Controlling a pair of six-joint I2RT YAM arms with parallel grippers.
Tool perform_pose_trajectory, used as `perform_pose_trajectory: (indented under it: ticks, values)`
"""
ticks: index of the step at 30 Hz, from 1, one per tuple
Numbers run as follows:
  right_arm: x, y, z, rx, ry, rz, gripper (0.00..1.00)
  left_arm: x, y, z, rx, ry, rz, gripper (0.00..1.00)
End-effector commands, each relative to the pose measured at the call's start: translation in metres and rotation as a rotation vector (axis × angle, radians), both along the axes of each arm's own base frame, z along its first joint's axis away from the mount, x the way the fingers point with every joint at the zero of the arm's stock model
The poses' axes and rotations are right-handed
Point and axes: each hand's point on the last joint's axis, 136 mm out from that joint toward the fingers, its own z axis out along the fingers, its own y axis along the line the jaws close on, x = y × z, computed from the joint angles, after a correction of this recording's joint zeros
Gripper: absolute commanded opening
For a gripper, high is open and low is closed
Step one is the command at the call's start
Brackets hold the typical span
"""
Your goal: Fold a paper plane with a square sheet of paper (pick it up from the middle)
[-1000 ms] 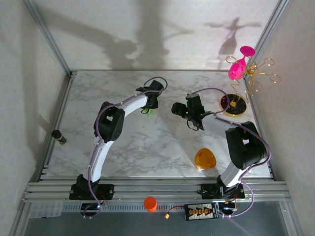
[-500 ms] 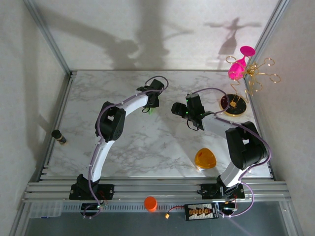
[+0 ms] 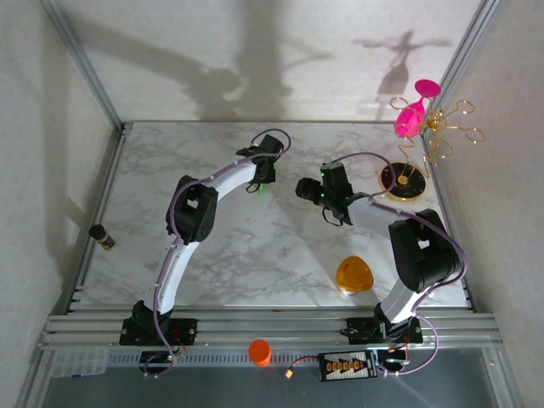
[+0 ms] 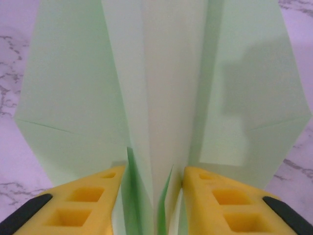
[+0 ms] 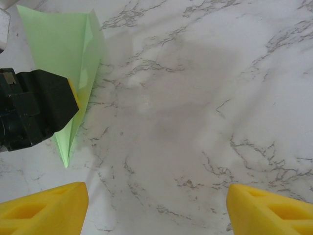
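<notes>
The pale green paper plane [image 4: 161,88] lies lengthwise ahead of my left gripper [image 4: 154,196], its wings spread flat on the marble and its middle folds standing up between the yellow fingers [image 4: 93,196]. Both fingers stand beside those raised folds, and the gripper is part open around them. From above, a sliver of the green paper plane [image 3: 258,190] shows under the left gripper [image 3: 259,180] at the table's middle back. In the right wrist view the paper plane [image 5: 63,44] points its tip toward the camera, beside the black left gripper [image 5: 34,107]. My right gripper [image 5: 156,205] hangs open over bare marble, just right of the plane.
An orange rounded-triangle object [image 3: 354,274] lies at the front right. A gold wire stand with a pink glass [image 3: 416,115] rises from a dark round base [image 3: 402,181] at the back right. A small dark cylinder [image 3: 102,237] rests at the table's left edge.
The left gripper's fingers have drawn in slightly on the plane's raised folds, and less green paper shows from above. The right arm has not moved.
</notes>
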Motion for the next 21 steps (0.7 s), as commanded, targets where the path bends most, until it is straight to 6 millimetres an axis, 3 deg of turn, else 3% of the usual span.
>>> perform_pose_trajectory:
  ticks: [1,9,21]
  values:
    - [0.006,0.002,-0.001,0.015,0.005,-0.005,0.75,-0.006,0.008,-0.012,0.029,0.065,-0.004,0.36]
    - [0.007,0.004,-0.001,0.029,0.008,-0.007,0.75,0.002,0.009,0.041,-0.008,-0.025,0.036,0.42]
    - [0.006,0.004,0.0,0.028,0.009,-0.007,0.75,0.005,0.006,0.076,-0.058,-0.081,0.054,0.48]
